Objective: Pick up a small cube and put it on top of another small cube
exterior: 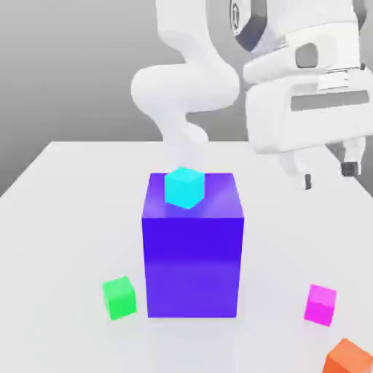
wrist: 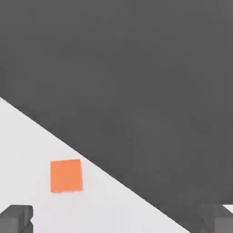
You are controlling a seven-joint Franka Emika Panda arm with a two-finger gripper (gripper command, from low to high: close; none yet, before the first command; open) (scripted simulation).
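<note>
- We see a white robot arm coming down from the top of the exterior view.
- Its gripper hangs in the upper right of that frame, high above the desk.
- The jaws are spread wide apart, and nothing is between them.
- In the hand view we see the two dark fingertips at the two lower corners of the frame, far from each other.
- The small pink cube sits on the desk in the lower right of the exterior view. It is below the gripper, and nothing touches it.
- The small green cube sits on the desk in the lower left of the exterior view. It is just beside the big blue block, near the block's bottom left corner.
- We cannot tell if the green cube touches the block.
- The big blue block stands in the middle of the exterior view, between the green cube and the pink cube.
- A small cyan cube rests on top of the big blue block, near its front edge.
- An orange cube lies in the bottom right corner of the exterior view, near the pink cube but apart from it.
- In the hand view the orange cube sits on the white desk in the lower left part of the frame, close to the desk's edge.
- Past that edge we see only dark grey.
</note>
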